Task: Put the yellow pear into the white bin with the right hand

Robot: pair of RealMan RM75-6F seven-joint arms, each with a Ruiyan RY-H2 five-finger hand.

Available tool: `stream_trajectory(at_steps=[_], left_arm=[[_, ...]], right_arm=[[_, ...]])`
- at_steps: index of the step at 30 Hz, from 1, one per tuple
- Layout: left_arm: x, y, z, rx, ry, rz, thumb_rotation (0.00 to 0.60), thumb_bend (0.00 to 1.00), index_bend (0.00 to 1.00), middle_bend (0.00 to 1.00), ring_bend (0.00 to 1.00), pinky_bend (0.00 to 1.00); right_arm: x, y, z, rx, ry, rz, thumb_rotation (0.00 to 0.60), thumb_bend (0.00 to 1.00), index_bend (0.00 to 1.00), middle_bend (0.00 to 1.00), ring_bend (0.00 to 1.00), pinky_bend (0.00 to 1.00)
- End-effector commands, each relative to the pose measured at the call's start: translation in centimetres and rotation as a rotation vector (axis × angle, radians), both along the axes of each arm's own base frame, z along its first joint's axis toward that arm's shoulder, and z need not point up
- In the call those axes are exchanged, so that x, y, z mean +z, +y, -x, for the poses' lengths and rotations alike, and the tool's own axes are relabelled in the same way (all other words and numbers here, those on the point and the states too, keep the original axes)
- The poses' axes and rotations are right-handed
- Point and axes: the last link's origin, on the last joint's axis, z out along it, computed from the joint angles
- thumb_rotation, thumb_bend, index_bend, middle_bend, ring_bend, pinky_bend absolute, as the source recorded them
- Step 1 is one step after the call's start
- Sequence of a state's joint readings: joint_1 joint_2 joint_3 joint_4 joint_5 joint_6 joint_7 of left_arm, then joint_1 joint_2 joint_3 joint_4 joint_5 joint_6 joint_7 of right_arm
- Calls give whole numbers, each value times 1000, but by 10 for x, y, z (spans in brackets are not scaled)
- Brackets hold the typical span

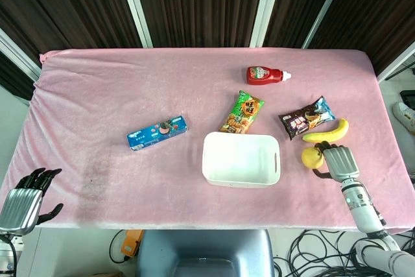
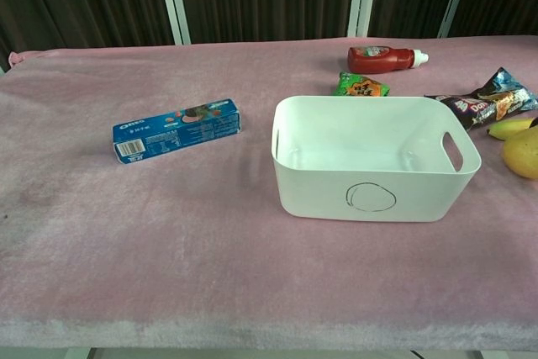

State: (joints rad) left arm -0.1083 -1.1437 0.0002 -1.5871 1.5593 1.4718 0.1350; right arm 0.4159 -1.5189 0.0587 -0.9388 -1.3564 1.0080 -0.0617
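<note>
Right hand at the pear, beside the bin

Dark slatted panels with pale uprights back the table point(image 1: 97, 95), which is draped edge to edge in pink cloth. From the head view, the widest open stretch lies along the left and far side; only a blue biscuit box point(image 1: 157, 132) sits out there. Cables show on the floor below the near edge. The white bin point(image 1: 241, 159) stands near the front, right of centre, with nothing inside it. Behind it lie a green snack packet point(image 1: 242, 113) and a red ketchup bottle point(image 1: 266, 75); to its right, a dark snack bag point(image 1: 307, 119) and a banana point(image 1: 325, 134). The yellow pear point(image 1: 310, 156) rests on the cloth just right of the bin, close below the banana. The right hand point(image 1: 336, 161) is against the pear's right side, fingers curled toward it; whether it truly grips the fruit I cannot tell. The left hand point(image 1: 24, 200) hangs off the front left corner, fingers spread, holding nothing.

From the chest view, the bin point(image 2: 370, 195) fills the middle, a circle drawn on its near wall. The pear point(image 2: 521, 153) shows at the right edge, the banana point(image 2: 513, 127) just behind it. Bare cloth runs wide across the front and left.
</note>
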Motion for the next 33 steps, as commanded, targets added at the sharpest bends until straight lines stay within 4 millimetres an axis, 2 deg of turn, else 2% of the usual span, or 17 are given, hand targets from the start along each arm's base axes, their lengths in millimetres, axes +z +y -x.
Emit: stream_trajectory(at_steps=[1,4,9,13,18,22,24,26,28,30,31,33], left_arm=[[0,0,0,-1,0,-1,600,202,203,258,168,298],[0,0,0,-1,-1,-1,600,202,203,258,168,298],[0,0,0,-1,0,-1,600,202,203,258,168,298],[0,0,0,1,1,0,600,202,203,258,169,298],[-1,1,0,0,5,5,600,203,203,258,168,298],[-1,0,-1,-1,6,5,600,202,203,259,169,298],[-1,1,0,0,5,2,600,202,203,258,169,298],[-1,1,0,1,4,2,600,202,203,258,169,298],[0,0,0,3,3,0,600,202,202,258,168,299],[1,0,0,2,-1,-3,600,202,202,258,169,299],[1,0,0,1,-2,-4,600,202,202,258,169,299],[2,0,1,1,-4,-6,600,202,202,258,168,299]], right_arm=[[-1,0,-2,25,-4,24,600,906,706,520,600,725],[1,1,-3,57,-8,49,600,999,766,558,635,748],[11,5,-14,149,-25,165,600,1000,776,567,642,752],[21,11,-38,256,-85,264,600,1000,776,567,642,752],[28,24,-78,362,-208,226,600,1000,766,568,642,751],[22,27,-102,396,-218,156,600,1000,737,568,632,750],[11,25,-116,416,-217,97,600,990,711,567,613,743],[2,23,-127,434,-227,55,600,943,686,565,590,727],[-8,23,-135,436,-240,7,600,852,624,528,534,680],[-15,24,-142,437,-255,-29,600,748,524,445,446,607],[-17,25,-144,436,-262,-41,600,657,443,374,364,532],[-19,25,-146,436,-269,-53,600,562,361,299,264,434]])
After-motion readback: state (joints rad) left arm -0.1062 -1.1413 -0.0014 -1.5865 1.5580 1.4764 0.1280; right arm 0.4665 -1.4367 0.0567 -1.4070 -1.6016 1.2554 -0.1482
